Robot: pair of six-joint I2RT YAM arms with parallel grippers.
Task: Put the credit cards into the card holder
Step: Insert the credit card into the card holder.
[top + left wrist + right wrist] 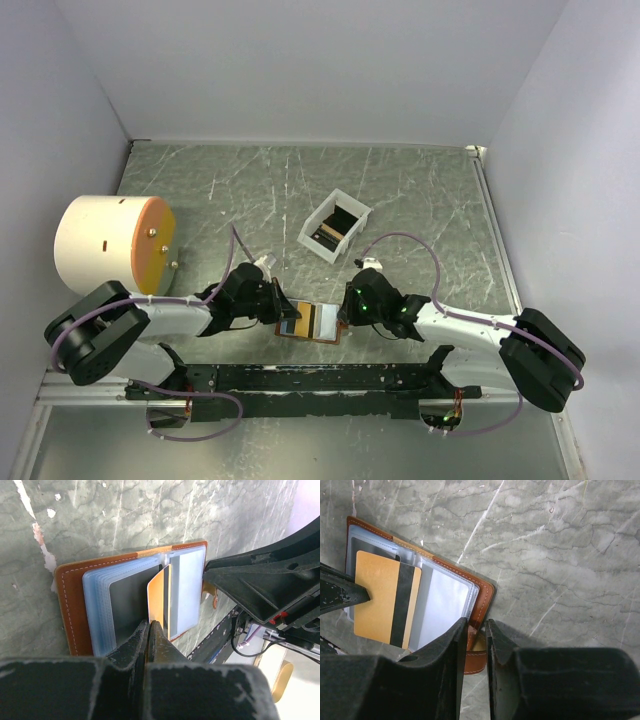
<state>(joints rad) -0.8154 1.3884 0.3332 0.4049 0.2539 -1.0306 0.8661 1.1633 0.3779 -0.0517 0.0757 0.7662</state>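
The card holder [328,331] lies open on the table between my two grippers, brown leather [67,605] with pale blue-grey pockets [447,600]. My left gripper [149,625] is shut on a gold-tan credit card [159,597] with a dark stripe [377,600]. The card stands on edge with its far end at the pockets near the spine. My right gripper [476,625] hangs over the holder's right edge, its jaws a narrow gap apart. The leather edge [482,587] and snap tab [477,660] show in that gap. Contact there cannot be made out.
A white plastic box [334,225] with more cards in it stands behind the holder. A pale cylinder with an orange face [112,245] lies at the far left. The arms' black base rail [320,378] runs along the near edge. Walls close in three sides.
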